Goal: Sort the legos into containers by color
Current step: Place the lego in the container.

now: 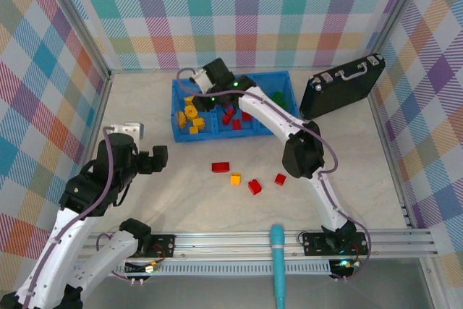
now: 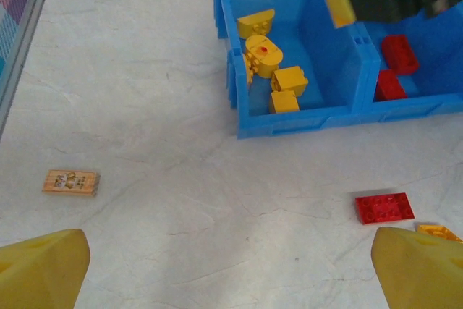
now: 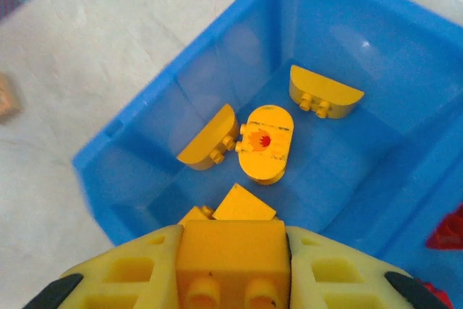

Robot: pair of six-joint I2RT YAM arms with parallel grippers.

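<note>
Above the left compartment of the blue bin, the right gripper is clamped on a yellow brick, with other yellow pieces lying on the compartment floor below it. Red bricks sit in the middle compartment and green ones in the right one. On the table in front of the bin lie three red legos and an orange one. Left of them the left gripper hangs over the tabletop, its jaws spread wide and holding nothing.
</note>
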